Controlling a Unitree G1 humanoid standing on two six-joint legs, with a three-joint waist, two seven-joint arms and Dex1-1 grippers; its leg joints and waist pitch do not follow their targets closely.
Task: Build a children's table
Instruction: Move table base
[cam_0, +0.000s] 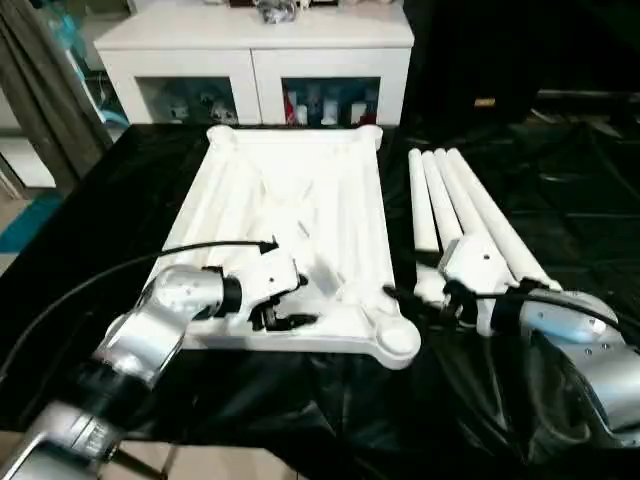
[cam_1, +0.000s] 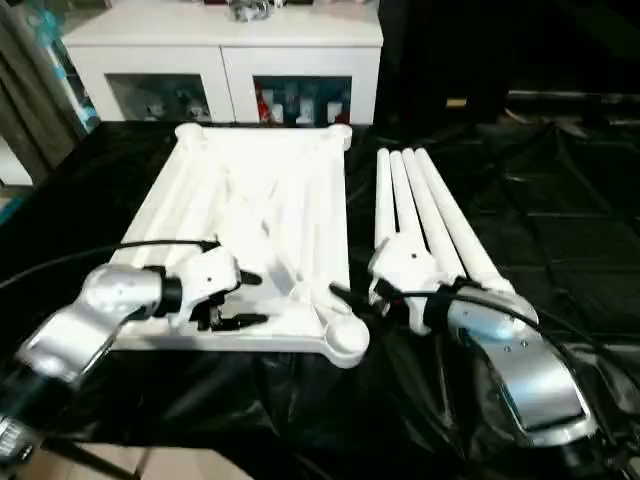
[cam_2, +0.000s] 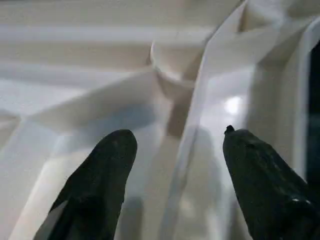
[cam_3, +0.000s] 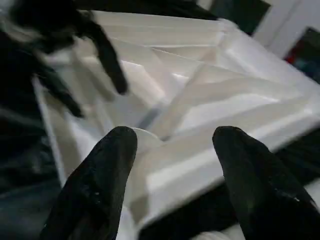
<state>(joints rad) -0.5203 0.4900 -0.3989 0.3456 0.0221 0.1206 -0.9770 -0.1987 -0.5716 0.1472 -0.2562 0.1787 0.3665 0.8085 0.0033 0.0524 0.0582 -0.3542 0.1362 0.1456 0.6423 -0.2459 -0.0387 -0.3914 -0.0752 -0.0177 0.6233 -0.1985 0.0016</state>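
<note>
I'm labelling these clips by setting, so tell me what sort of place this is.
Probably an indoor room set up as a robot workspace, perhaps in a home or a lab. A white cabinet with glass doors stands behind the work surface, which is draped in black sheeting, and a grey curtain hangs at the left.

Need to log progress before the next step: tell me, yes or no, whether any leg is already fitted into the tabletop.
No: the four legs lie side by side on the black cover, beside the upturned tabletop.
</note>
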